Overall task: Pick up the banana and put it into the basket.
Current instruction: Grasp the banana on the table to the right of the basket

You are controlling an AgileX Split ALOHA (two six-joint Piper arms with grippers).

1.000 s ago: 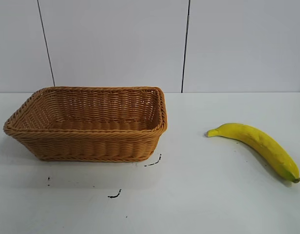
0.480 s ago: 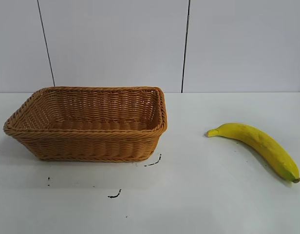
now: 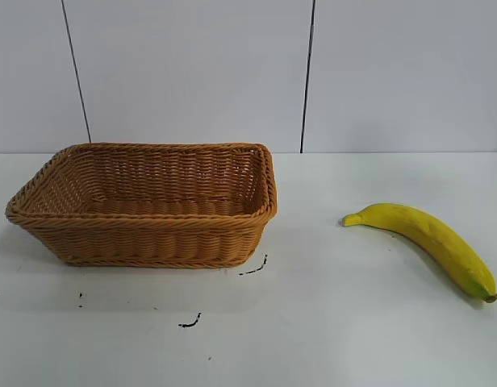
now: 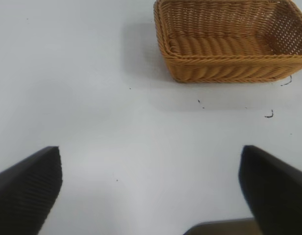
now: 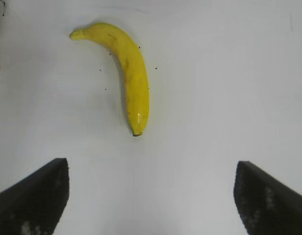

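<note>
Banana on table, basket empty
The banana (image 3: 430, 239) is seen right of the basket (image 3: 144, 234); both the right gripper (image 5: 151, 196) and the left gripper (image 4: 151, 188) are spread apart.

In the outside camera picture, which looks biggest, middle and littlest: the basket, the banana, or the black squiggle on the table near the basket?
1. The tan woven wicker basket, biggest.
2. The long curved yellow banana.
3. The small black squiggle mark on the white table, littlest.

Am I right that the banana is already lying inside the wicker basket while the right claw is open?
Not quite: the banana lies on the table, apart from the empty basket, as the exterior view shows. The right claw is indeed open.
</note>
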